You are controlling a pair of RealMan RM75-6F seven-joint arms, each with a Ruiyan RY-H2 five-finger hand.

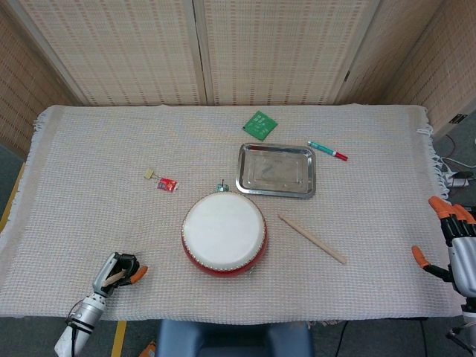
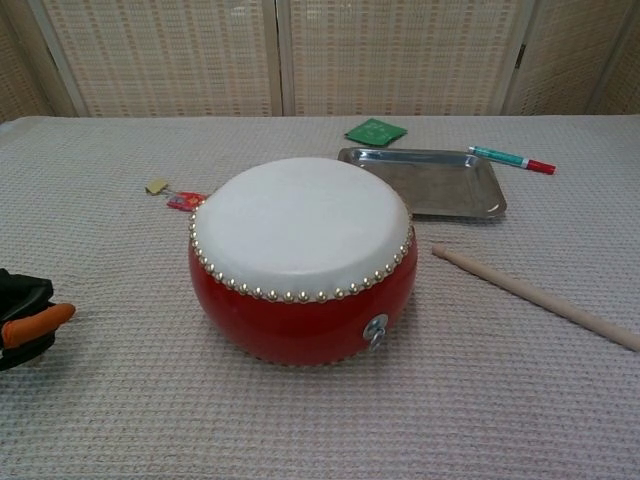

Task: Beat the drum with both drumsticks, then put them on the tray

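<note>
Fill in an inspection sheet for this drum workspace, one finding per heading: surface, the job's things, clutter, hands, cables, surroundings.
Surface: woven cloth covers the table.
Job's things: drum upright; tray bare; drumstick lies right of the drum.
Clutter: green board, marker, red packet.
Hands: left hand holds a second drumstick; right hand holds nothing.
Cables: white cable beyond the right edge.
Surroundings: woven screens behind.
</note>
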